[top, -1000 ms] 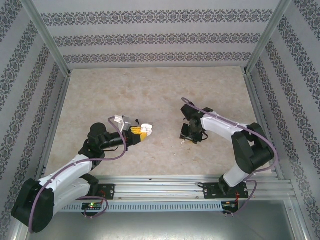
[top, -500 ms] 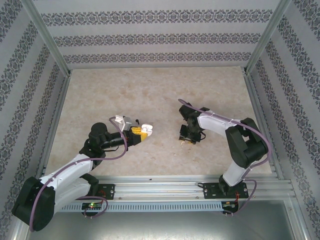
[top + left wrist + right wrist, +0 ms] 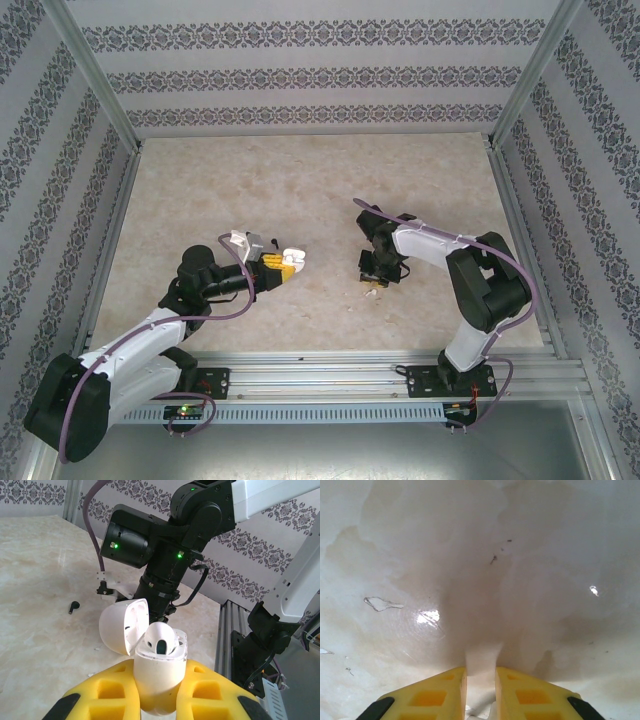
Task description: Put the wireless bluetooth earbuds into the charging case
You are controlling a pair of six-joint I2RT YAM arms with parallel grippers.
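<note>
Top external view is showing two arms reaching over a pale, marble-patterned table (image 3: 300, 180). On the left, the left gripper (image 3: 284, 263) is hovering left of the table's middle, nearer the near edge, and is pinching a white charging case (image 3: 293, 256).

Left wrist view is showing that case sitting upright between the yellow fingers (image 3: 107, 690). Its lid (image 3: 120, 630) is hanging open to the left, and a whitish earbud (image 3: 160, 642) is resting in its top. A black earbud (image 3: 74, 607) is lying on the table beyond, near the left gripper.

On the right, the right gripper (image 3: 373, 283) is pointing down at the table, right of the middle. Right wrist view is showing its fingers (image 3: 440, 690) standing nearly together with something pale in the narrow gap. Whether they are gripping it is impossible to tell.
</note>
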